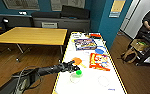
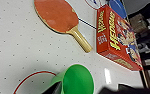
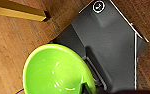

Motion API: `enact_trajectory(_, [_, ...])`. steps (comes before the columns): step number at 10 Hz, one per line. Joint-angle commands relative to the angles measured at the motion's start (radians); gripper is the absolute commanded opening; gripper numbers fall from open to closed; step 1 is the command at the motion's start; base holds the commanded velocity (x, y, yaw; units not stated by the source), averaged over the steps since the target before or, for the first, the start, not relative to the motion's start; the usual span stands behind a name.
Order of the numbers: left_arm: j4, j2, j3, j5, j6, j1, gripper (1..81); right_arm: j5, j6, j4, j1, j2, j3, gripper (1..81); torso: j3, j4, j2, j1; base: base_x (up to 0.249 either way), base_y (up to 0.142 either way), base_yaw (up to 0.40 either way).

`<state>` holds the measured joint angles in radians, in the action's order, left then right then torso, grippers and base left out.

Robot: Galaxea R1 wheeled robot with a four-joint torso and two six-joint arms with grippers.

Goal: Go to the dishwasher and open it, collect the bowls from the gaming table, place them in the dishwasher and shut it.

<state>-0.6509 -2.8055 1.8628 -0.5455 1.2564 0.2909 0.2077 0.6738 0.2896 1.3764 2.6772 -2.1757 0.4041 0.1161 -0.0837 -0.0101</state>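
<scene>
Left gripper (image 1: 74, 68): your jaws pinch the green bowl (image 2: 77, 80) by its rim, just above the gaming table (image 1: 91, 85) | right gripper (image 3: 87, 87): pinching a lime-green bowl (image 3: 56, 70) over the wood floor | close ahead: table-tennis paddle (image 2: 62, 21), red game box (image 2: 116, 37) | risk: thin rim hold may slip; a swing could bump the paddle.

Left arm (image 1: 44, 70): black, jointed, slender toward the wrist, with grey cables looping along its thicker near segment; robot base (image 3: 108, 47) in the right wrist view: dark grey angular plate, thin pale edge line, small round white-ringed marking near one corner.
</scene>
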Motion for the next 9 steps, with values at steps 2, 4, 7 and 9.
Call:
enact_trajectory(2, [-0.019, 0.073, -0.115, -0.016, -0.006, -0.144, 81.1, -0.047, -0.003, 0.019, -0.029, -0.017, 0.013, 1.0, 0.0, 0.0, 0.0, 0.0, 0.0, 0.0, 0.0])
enact_trajectory(4, [-0.044, 0.081, -0.117, -0.016, -0.005, -0.123, 81.1, -0.047, -0.003, 0.019, -0.029, -0.009, 0.01, 1.0, 0.0, 0.0, 0.0, 0.0, 0.0, 0.0, 0.0])
enact_trajectory(7, [-0.047, 0.032, -0.061, -0.027, 0.0, -0.121, 81.1, -0.047, -0.002, 0.017, -0.029, -0.009, 0.004, 1.0, 0.0, 0.0, 0.0, 0.0, 0.0, 0.0, 0.0])
enact_trajectory(9, [-0.061, 0.0, -0.034, -0.083, -0.003, -0.123, 81.1, -0.047, -0.002, 0.017, -0.029, -0.009, -0.001, 1.0, 0.0, 0.0, 0.0, 0.0, 0.0, 0.0, 0.0])
